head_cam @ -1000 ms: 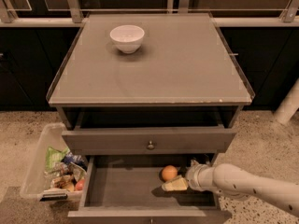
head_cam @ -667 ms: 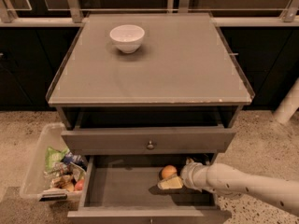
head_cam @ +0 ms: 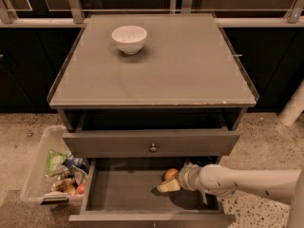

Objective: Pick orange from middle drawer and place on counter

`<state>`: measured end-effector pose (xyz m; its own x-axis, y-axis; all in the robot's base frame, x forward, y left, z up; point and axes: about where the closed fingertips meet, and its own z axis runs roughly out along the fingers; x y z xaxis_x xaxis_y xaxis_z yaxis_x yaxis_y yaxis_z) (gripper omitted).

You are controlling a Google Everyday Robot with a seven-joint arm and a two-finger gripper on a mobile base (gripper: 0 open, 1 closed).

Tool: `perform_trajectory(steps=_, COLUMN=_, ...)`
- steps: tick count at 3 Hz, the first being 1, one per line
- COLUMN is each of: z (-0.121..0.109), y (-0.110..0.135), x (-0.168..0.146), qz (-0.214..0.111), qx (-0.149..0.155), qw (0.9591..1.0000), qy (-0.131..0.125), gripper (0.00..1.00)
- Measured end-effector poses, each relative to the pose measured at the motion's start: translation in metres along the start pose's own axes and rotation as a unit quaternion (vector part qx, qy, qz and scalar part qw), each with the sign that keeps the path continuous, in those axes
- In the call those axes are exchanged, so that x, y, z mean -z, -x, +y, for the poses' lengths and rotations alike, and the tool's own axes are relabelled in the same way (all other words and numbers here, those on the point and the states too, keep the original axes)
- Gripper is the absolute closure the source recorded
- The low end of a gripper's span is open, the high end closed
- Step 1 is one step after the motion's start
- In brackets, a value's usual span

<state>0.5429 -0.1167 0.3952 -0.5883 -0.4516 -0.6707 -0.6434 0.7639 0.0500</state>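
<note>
Gripper (head_cam: 167, 182), lower centre, at orange (head_cam: 171, 173) in drawer (head_cam: 123, 194); jaws open. Orange likely firm, smooth, light: pinch across middle.

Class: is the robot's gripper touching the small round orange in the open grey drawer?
Cannot tell. Camera view: the pale gripper, inside the shallow grey drawer, overlaps the small round orange; neither gap nor contact shows plainly.

Reaches in from the right with gripper (head_cam: 169, 184) inside open drawer (head_cam: 123, 194), just beside orange (head_cam: 170, 173) near the back wall. Above, bowl (head_cam: 129, 38) on counter (head_cam: 185, 70); at left, bin (head_cam: 39, 172) of packets (head_cam: 64, 170).
</note>
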Motion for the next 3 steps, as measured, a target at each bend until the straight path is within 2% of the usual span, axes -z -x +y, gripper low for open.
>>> perform_trajectory(steps=2, z=-0.0091, y=-0.0146, x=-0.0214, qz=0.02, qx=-0.011, qw=0.9997, qy=-0.011, gripper=0.0)
perform_trajectory(steps=3, z=-0.0091, y=-0.0148, x=-0.0215, qz=0.02, qx=-0.011, qw=0.9997, qy=-0.011, gripper=0.2)
